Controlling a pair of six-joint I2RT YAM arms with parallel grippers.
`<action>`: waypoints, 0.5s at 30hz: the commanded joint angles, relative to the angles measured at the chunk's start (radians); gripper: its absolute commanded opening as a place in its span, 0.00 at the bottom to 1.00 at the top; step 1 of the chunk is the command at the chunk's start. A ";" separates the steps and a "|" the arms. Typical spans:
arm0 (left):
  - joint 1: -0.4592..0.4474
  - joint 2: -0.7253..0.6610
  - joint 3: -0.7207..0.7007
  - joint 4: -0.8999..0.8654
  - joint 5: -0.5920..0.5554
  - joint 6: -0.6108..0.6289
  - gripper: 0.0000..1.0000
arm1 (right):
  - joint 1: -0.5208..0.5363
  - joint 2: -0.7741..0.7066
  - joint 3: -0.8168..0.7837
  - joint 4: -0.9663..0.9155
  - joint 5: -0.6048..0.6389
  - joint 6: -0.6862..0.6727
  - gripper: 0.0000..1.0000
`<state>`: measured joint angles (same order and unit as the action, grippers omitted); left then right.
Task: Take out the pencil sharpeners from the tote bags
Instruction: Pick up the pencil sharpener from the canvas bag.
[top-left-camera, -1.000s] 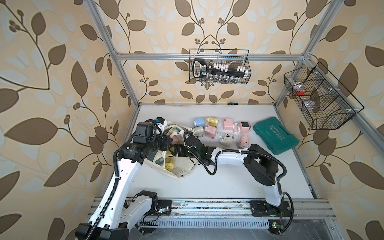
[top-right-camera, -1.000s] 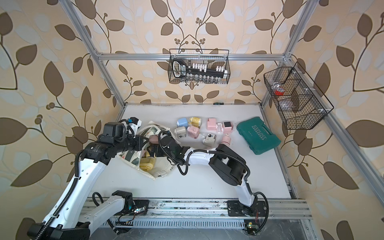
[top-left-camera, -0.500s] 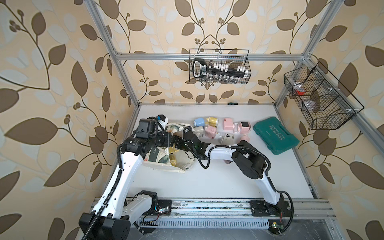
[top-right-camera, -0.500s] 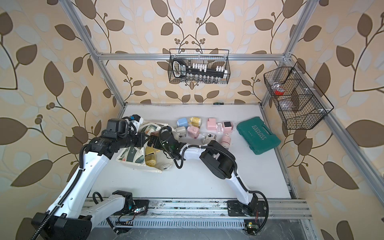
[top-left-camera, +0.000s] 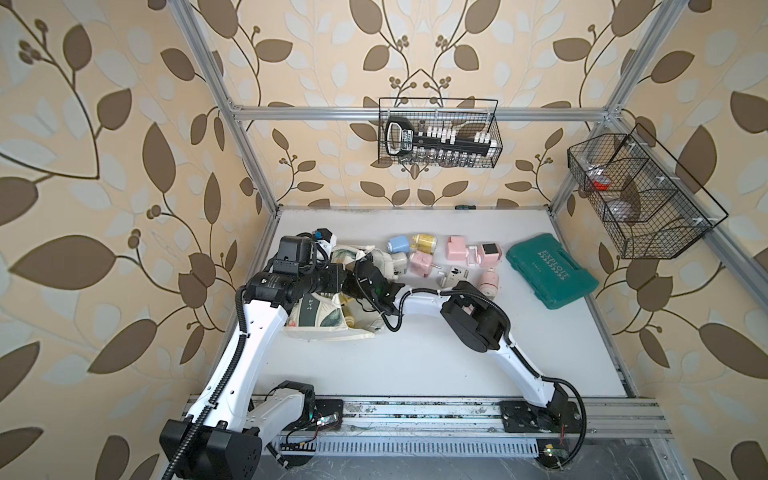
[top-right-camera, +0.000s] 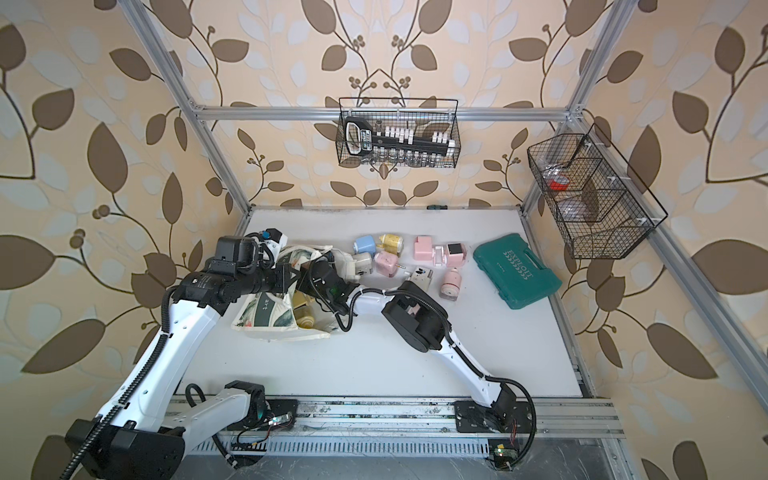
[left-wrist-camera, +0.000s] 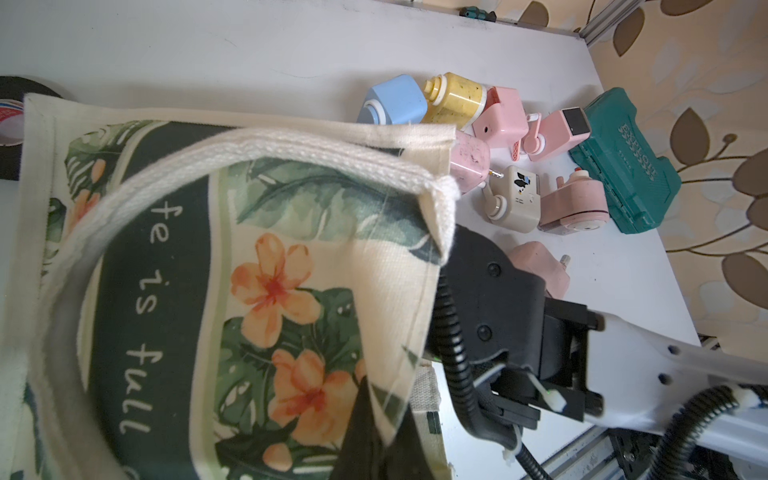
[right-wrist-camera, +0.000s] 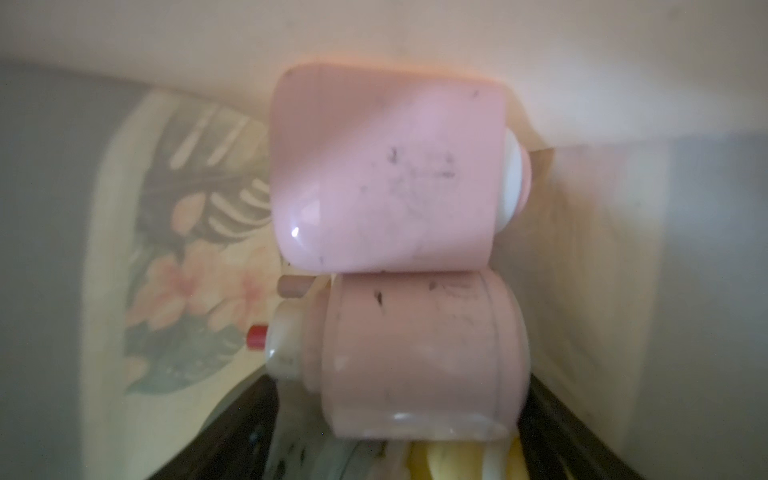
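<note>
Jaws of the right gripper (right-wrist-camera: 392, 415) stand apart, showing as dark shapes on either side of a pink sharpener (right-wrist-camera: 419, 357) deep inside the tote bag (top-left-camera: 318, 313). You cannot tell from the right wrist view whether they press on it or only flank it.

That sharpener lies straight ahead of the claw, its long axis running from one finger toward the other, with the red-tipped knob end by one of them. A second pink sharpener (right-wrist-camera: 386, 166) touches it on the far side, against the canvas. Expect it to shift when you draw the near one back.

In both top views the bag lies left of centre, its mouth toward the middle of the frame, with yellow sharpeners (top-right-camera: 303, 309) showing in the opening. The left gripper (top-left-camera: 347, 281) is closed, seemingly on the bag's upper canvas, holding the mouth up. So the right arm is the nearer one for this pick.

The removed sharpeners (top-left-camera: 419, 264) cluster right of the bag at upper centre, with the teal case (top-left-camera: 550, 270) beyond them.
</note>
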<state>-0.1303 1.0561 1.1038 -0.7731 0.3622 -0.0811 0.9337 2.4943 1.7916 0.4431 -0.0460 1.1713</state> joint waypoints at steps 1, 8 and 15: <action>-0.011 -0.025 0.062 -0.023 0.122 0.010 0.00 | -0.026 0.069 0.041 -0.003 -0.044 0.038 0.72; -0.011 -0.039 0.054 -0.018 0.119 0.009 0.00 | -0.026 -0.019 -0.063 0.098 -0.035 -0.080 0.44; -0.011 -0.052 0.041 -0.013 0.085 0.009 0.00 | -0.024 -0.176 -0.249 0.168 -0.019 -0.121 0.40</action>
<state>-0.1322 1.0420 1.1038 -0.7872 0.3901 -0.0814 0.9218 2.3993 1.6001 0.5522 -0.0845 1.0866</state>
